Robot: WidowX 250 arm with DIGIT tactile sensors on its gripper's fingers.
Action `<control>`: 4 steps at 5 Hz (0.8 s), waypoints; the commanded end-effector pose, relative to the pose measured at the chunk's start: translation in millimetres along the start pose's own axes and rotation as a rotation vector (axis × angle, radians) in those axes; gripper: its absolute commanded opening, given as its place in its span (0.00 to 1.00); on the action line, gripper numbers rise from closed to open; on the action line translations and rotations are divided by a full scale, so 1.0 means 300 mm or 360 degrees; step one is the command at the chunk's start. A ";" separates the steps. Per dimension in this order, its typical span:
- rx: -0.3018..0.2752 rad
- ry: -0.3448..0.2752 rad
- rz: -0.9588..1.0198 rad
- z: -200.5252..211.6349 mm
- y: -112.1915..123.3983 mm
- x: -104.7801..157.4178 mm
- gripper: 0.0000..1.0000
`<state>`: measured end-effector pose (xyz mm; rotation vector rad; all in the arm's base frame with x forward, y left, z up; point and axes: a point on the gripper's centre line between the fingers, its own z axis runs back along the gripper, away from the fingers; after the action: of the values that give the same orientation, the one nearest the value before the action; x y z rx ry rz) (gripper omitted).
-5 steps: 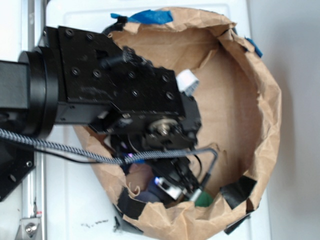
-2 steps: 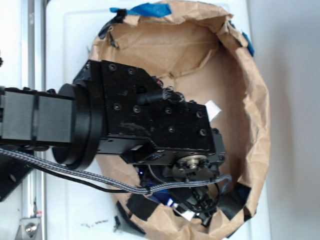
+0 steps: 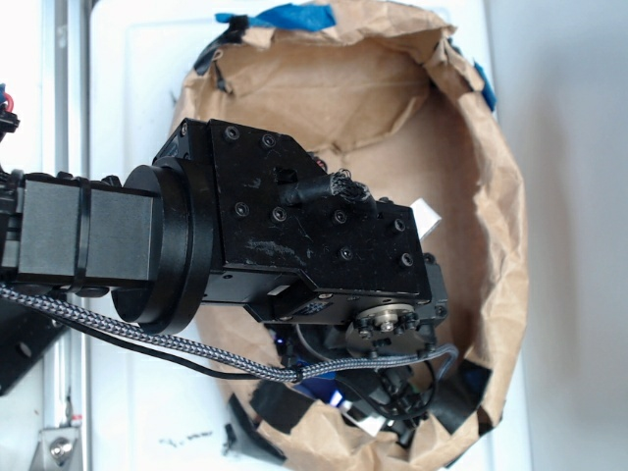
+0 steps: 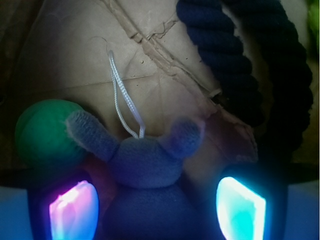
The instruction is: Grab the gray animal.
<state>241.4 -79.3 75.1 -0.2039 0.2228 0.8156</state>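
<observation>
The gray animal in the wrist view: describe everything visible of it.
The gray animal is a small fuzzy plush in dark bluish gray, with a rounded head above a wider body that runs off the bottom edge. Two ears angle up and outward. A thin white string loop rises from its head and lies on the brown paper. It sits centred between the gripper's two glowing fingers, which are apart. Its left ear overlaps the green ball; contact is unclear.

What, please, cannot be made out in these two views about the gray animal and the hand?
- Exterior: the gray animal is hidden; the arm covers that part of the paper bowl.
- Wrist: the gray animal has its lower body cut off by the bottom edge.
- Wrist: the hand shows only two glowing pads; contact with the toy is unclear.
- Wrist: the green ball is partly behind an ear.
</observation>
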 end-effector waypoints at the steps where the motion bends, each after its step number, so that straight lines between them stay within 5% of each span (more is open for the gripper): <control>1: -0.0055 -0.0037 -0.0060 0.034 -0.027 -0.011 1.00; 4: -0.0194 0.0118 -0.0106 -0.077 -0.029 -0.074 1.00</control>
<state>233.6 -99.8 54.0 -0.3373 0.2462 0.7897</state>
